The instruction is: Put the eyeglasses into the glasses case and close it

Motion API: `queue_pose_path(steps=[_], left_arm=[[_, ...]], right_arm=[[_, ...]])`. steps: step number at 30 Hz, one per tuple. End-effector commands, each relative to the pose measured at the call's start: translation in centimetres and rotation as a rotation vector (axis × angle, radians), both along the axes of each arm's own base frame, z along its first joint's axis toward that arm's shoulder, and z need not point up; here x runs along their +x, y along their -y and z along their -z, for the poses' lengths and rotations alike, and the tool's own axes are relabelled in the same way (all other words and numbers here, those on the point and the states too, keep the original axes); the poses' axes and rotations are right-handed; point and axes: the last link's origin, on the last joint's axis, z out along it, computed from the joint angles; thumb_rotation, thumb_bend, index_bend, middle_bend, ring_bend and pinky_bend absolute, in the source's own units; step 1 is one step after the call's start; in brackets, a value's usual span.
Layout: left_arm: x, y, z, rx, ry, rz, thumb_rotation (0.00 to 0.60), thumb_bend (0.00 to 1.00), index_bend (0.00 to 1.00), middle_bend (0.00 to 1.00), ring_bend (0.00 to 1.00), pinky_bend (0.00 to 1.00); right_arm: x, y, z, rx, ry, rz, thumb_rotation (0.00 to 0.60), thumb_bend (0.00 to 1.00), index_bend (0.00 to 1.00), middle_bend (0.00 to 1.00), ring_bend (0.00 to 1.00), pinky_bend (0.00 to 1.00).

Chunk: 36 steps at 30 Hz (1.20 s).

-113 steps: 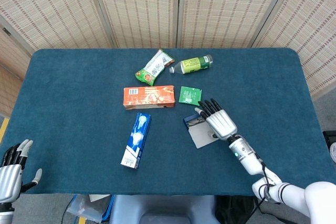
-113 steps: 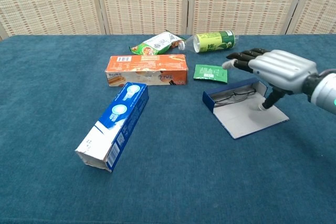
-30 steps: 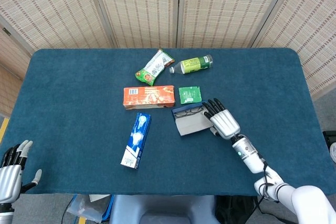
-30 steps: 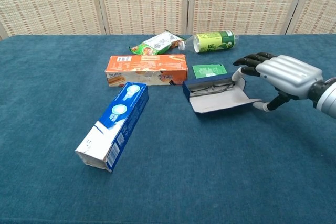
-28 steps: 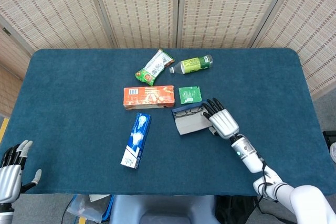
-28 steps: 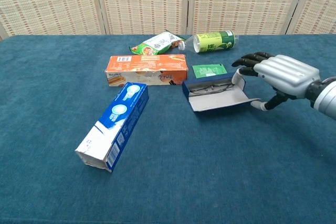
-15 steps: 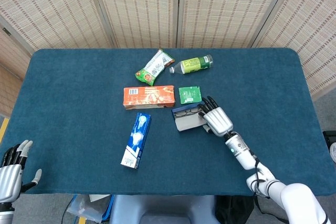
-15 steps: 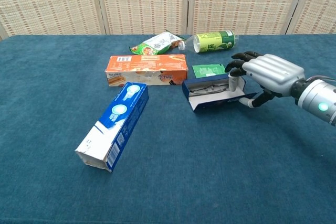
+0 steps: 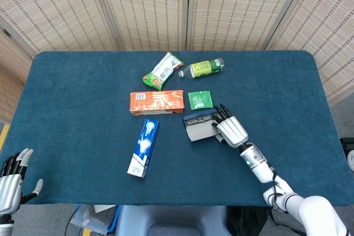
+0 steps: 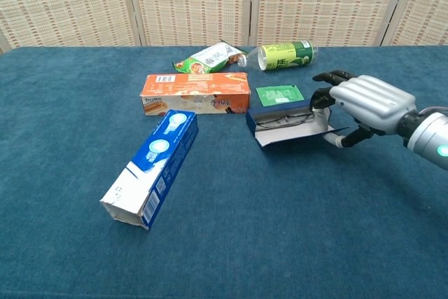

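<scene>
Head view: right hand sits against the right end of the glasses case, fingers curled over the case's edge, holding the lid flap part-raised. Eyeglasses already lie inside the tray. Left hand idles at the table's near-left corner, fingers spread, holding nothing.

Chest view: lid tilted up, not yet over the tray; the lenses show in the gap. To close well, I judge the hand should roll the flap toward the far wall while pressing down lightly, so the light case does not skid across the cloth. Watch that no temple arm sticks up under the lid.

Surroundings: green sachet just behind the case, orange box just beside its left end; either could stop a sliding case. Blue light-bulb box, snack bag and green bottle stand apart, no obstruction.
</scene>
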Motion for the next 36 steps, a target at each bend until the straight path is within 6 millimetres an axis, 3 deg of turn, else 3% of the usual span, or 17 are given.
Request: queue_pose_path(steps=[1,8,11,25,36], left_arm=[[0.1,-0.1,0.0,-0.001,0.001,0.006,0.6,0.36,0.0,0.0,0.0,0.0],[0.5,-0.3,0.1,0.0,0.008,0.025,0.6,0.36,0.0,0.0,0.0,0.0],[0.6,-0.3,0.1,-0.004,0.007,0.026,0.6,0.36,0.0,0.0,0.0,0.0],[0.3,0.0,-0.3,0.0,0.011,0.018,0.6,0.36,0.0,0.0,0.0,0.0],[0.0,0.3,-0.4,-0.005,0.011,0.008,0.6,0.36,0.0,0.0,0.0,0.0]], right_arm=[[-0.8,-1.5,-0.8,0.004,-0.003,-0.017,0.6,0.4,0.63,0.31,0.04,0.0],[-2.6,-4.9,-2.9,0.001,0.011,-0.008,0.6,0.41,0.63,0.31,0.06,0.0],[-2.9,-5.4,-3.6,-0.015,0.012,-0.001,0.6,0.41,0.63,0.31,0.06,0.0],[-0.7,-1.2,-3.3,-0.052,-0.036,0.053,0.6,0.41,0.61,0.25,0.06,0.0],[0.9,1.6,-1.9,-0.047,-0.129,0.1,0.6,0.41,0.16,0.06,0.0,0.0]])
